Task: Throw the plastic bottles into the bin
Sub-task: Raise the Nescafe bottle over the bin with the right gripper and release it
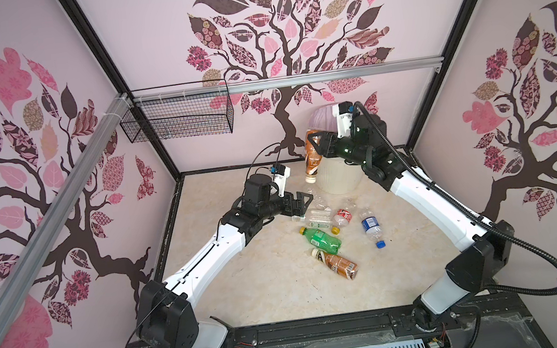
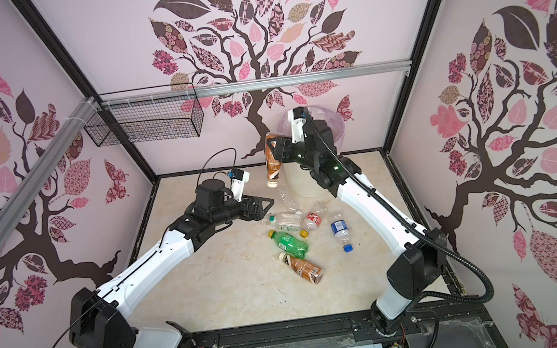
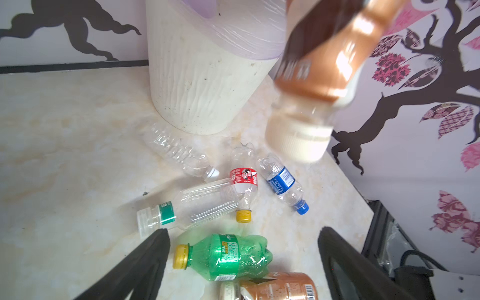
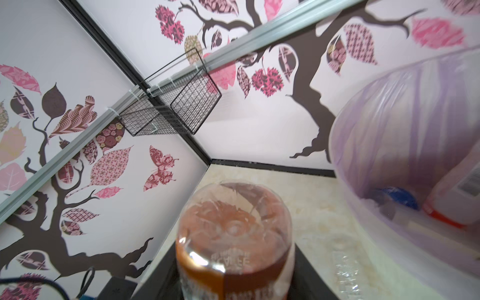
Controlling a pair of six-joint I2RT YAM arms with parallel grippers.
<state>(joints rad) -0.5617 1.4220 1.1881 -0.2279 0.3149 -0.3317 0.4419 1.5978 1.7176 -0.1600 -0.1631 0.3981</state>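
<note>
Beside bin [image 1: 338,180], at its left edge: brown bottle [image 1: 312,165], cap down, clamped by right gripper [image 1: 313,145].
Left gripper [image 1: 303,203]: spread wide, empty.
Next move: carry rightward until fully above bin, then let go.

Both top views look steeply down from high above the front edge of the tabletop [image 1: 255,292], facing the back wall, far enough off to take in both arms whole. The left wrist camera peers past the left hand [image 3: 244,231] at the green bottle [image 3: 228,257] just beneath it, with the bin [image 3: 197,85] ahead. The right wrist camera sits close behind the brown-labelled bottle [image 4: 233,246] held in the right hand [image 1: 315,145], with the wire basket [image 4: 176,111] far ahead. All four views share the bin and that bottle.
</note>
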